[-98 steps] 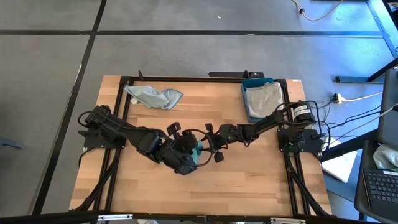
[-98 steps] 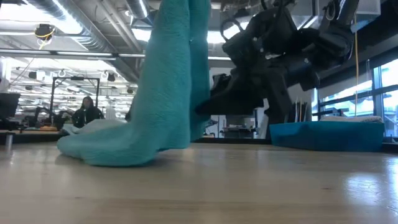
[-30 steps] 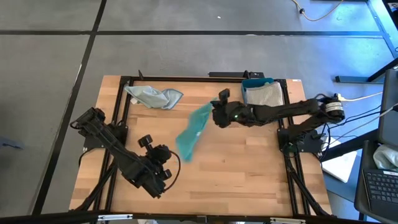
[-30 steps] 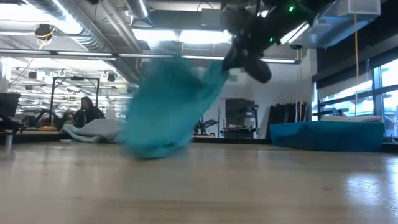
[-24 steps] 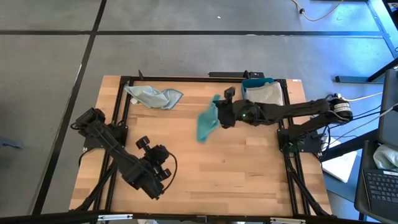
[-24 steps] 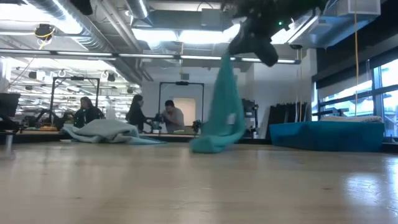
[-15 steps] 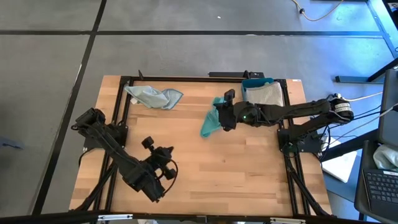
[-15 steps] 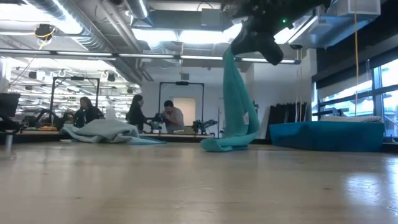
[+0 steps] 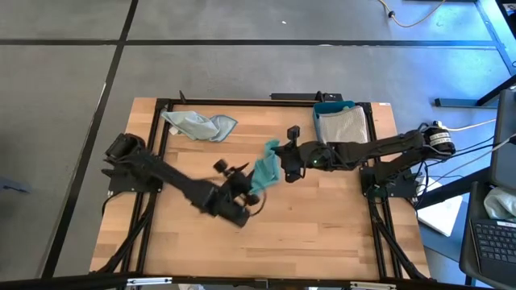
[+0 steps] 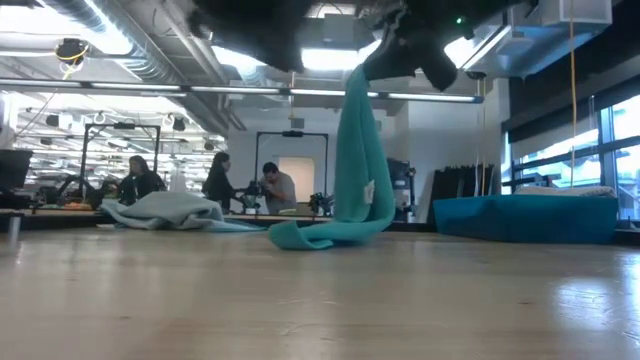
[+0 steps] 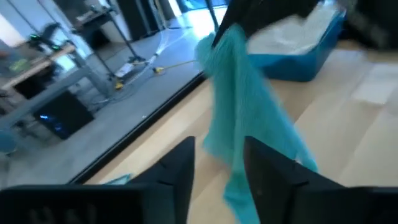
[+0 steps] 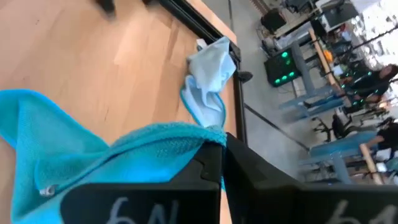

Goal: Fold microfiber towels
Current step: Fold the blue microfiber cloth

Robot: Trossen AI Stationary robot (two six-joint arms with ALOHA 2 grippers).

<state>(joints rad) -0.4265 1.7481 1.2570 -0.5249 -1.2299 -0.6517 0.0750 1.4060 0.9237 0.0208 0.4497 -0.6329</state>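
A teal microfiber towel (image 9: 264,171) with a small white tag (image 10: 368,190) hangs at the table's middle, and my right gripper (image 9: 277,160) is shut on its top. Seen from table height, it drops from that gripper (image 10: 385,62) to the wood. My left gripper (image 9: 251,192) is open and stands close to the towel's upper part, on its near-left side. In the left wrist view the towel (image 11: 245,118) shows just beyond the open fingers (image 11: 217,144). A crumpled pale blue towel (image 9: 199,125) lies at the far left. My right gripper pinches a bunched top edge of the teal towel (image 12: 198,139) between its two fingers, coming from the table's right and slanting slightly down. The towel hangs slack below the fingers, and its lower end (image 10: 300,236) lies on the table. Whether my left gripper touches the towel I cannot tell.
A blue plastic tray (image 9: 321,113) with a grey cloth (image 9: 342,129) in it stands at the far right. Bare wood lies along the near half of the table (image 9: 322,234). People sit in the room beyond the table's far edge.
My right gripper had the teal towel flung out toward the near left; the towel has swung back and now hangs straight down with its end trailing on the wood. My left gripper has come from the near left toward the table's middle, down to the towel's upper part.
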